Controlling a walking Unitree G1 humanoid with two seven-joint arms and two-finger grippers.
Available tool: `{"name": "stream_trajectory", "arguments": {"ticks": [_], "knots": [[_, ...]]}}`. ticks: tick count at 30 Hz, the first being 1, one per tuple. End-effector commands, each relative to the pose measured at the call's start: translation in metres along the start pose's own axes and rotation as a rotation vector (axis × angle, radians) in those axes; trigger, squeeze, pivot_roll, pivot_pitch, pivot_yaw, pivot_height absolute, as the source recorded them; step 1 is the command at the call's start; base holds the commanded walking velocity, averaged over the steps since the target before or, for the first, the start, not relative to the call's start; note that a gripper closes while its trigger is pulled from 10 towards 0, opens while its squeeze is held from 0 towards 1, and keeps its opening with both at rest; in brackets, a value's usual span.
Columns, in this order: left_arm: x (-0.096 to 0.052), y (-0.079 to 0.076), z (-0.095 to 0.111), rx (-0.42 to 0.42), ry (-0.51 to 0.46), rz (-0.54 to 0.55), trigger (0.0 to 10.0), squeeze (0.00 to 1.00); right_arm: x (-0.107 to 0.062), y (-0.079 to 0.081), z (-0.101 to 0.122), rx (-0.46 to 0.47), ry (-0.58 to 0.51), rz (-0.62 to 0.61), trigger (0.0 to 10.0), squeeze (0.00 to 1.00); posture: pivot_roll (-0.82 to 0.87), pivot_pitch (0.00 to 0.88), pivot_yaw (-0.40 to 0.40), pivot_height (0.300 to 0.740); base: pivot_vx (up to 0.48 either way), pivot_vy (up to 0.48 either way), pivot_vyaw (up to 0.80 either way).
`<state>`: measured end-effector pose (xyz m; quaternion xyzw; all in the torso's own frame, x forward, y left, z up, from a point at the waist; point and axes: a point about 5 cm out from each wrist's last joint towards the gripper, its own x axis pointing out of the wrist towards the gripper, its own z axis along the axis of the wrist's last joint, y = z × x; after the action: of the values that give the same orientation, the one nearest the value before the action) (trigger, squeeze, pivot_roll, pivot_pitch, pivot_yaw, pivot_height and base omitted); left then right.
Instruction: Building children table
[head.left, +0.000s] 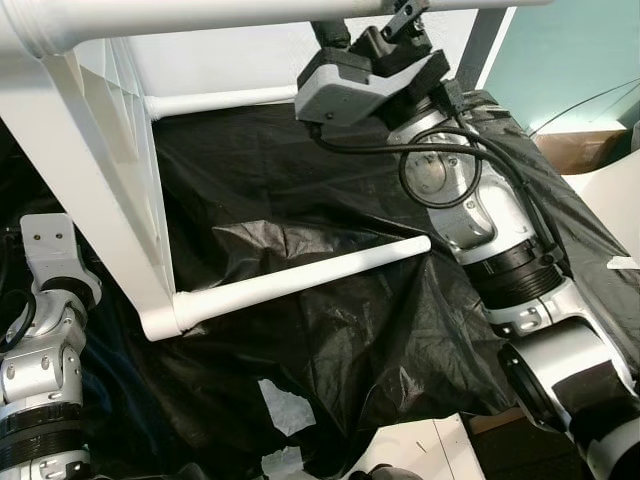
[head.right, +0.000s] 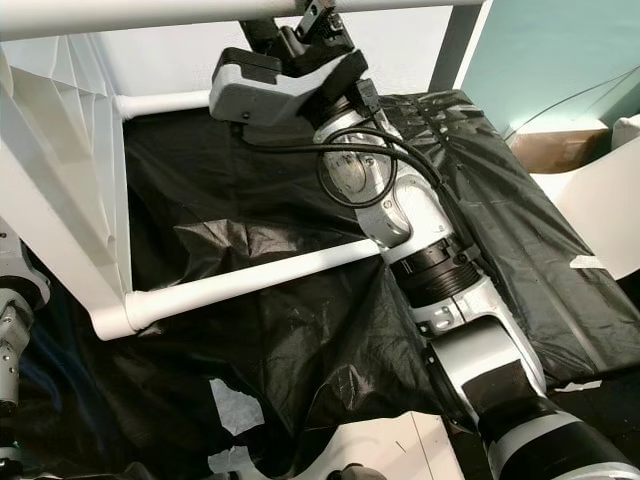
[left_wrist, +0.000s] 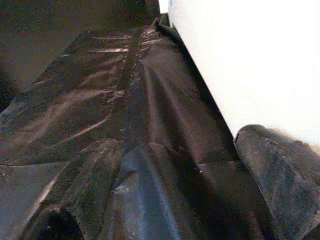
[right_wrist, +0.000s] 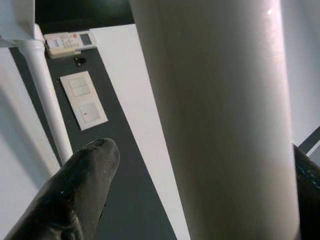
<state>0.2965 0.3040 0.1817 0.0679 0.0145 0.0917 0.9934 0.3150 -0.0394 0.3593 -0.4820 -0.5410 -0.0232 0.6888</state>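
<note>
The white table frame lies on its side on a black plastic sheet (head.left: 330, 340). Its top tube (head.left: 200, 22) crosses above, a lower tube (head.left: 300, 280) reaches out over the sheet, and a ribbed white side panel (head.left: 100, 170) joins them. My right gripper (head.left: 370, 25) is raised to the top tube. In the right wrist view the white tube (right_wrist: 215, 100) stands between the open fingers (right_wrist: 85, 185); one finger has a gap to it. My left arm (head.left: 45, 330) hangs low beside the panel, its gripper (left_wrist: 177, 142) open over the sheet next to a white surface (left_wrist: 250, 60).
A rear tube (head.left: 220, 100) closes the frame at the back. A cardboard box (head.left: 580, 145) and a white board (head.left: 610, 200) sit to the right, white card (head.left: 420, 450) near my feet. A remote (right_wrist: 67, 42) and white light switches sit on a dark strip of the wall.
</note>
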Motion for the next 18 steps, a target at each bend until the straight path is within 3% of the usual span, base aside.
{"name": "stream_trajectory", "arguments": {"ticks": [1, 3, 4, 5, 7, 13, 18], "knots": [[0.001, -0.002, -0.001, 0.007, 0.007, -0.003, 10.0, 0.00, 0.003, 0.003, 0.002, 0.011, -0.004, 0.032, 10.0, 0.00, 0.07, 0.113, -0.033, 0.740, 0.000, 0.000, 0.00], [0.000, -0.002, -0.001, 0.007, 0.007, -0.003, 10.0, 0.00, 0.004, 0.001, 0.004, 0.019, 0.002, 0.040, 10.0, 0.00, 0.08, 0.119, -0.035, 0.740, 0.000, 0.000, 0.00], [0.000, -0.003, -0.001, 0.006, 0.008, -0.004, 10.0, 0.00, 0.006, -0.003, 0.006, 0.028, 0.012, 0.066, 8.5, 0.00, 0.08, 0.120, -0.030, 0.740, 0.000, 0.000, 0.00], [0.000, -0.003, -0.001, 0.006, 0.008, -0.004, 10.0, 0.00, 0.006, -0.003, 0.006, 0.028, 0.012, 0.066, 8.5, 0.00, 0.08, 0.120, -0.030, 0.740, 0.000, 0.000, 0.00], [0.001, -0.005, -0.001, 0.000, 0.010, -0.009, 10.0, 0.00, 0.007, -0.010, 0.008, 0.054, 0.042, 0.115, 0.0, 0.00, 0.07, 0.120, -0.024, 0.740, 0.000, 0.000, 0.00], [0.003, -0.008, -0.001, -0.007, 0.011, -0.016, 10.0, 0.00, 0.005, -0.014, 0.004, 0.087, 0.096, 0.172, 0.0, 0.00, 0.05, 0.121, -0.015, 0.740, 0.000, 0.000, 0.00], [0.010, -0.016, 0.000, -0.017, 0.008, -0.035, 10.0, 0.00, 0.003, -0.026, -0.014, 0.138, 0.223, 0.191, 0.0, 0.00, 0.02, 0.110, -0.009, 0.740, 0.000, 0.000, 0.00]]}}
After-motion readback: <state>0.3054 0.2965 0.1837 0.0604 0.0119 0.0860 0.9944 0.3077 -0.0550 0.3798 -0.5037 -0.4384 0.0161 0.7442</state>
